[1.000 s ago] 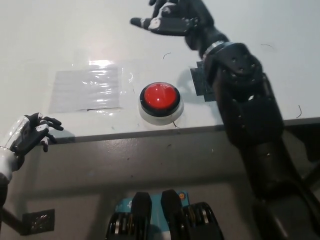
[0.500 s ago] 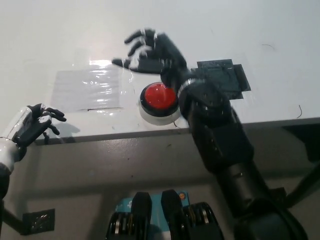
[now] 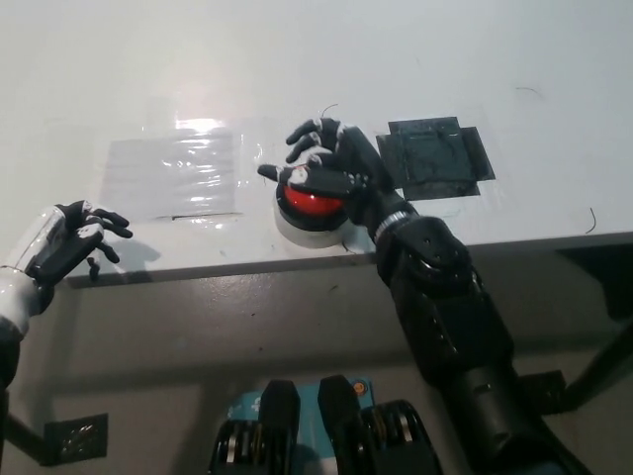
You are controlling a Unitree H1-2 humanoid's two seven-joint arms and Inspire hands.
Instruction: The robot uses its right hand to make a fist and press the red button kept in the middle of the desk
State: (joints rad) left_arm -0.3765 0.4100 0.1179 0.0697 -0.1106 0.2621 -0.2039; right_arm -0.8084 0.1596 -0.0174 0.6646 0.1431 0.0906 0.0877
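A red dome button [image 3: 305,204] on a white round base [image 3: 294,228] sits in the middle of the desk, near its front edge. My black right hand [image 3: 333,164] lies over the button's far right part and hides much of the dome. Its fingers [image 3: 302,135] are partly curled but still apart, with the thumb pointing left. I cannot tell whether the hand touches the dome. My white left hand [image 3: 61,247] rests at the desk's front left edge, fingers loosely bent, holding nothing.
A square black patch [image 3: 436,158] is stuck to the white desk [image 3: 475,59] right of the button. A clear taped sheet [image 3: 173,176] lies to its left. The desk's front edge [image 3: 208,264] runs just below the button.
My right hand has come straight down onto the button, its fingers curling inward. The left hand has barely shifted.
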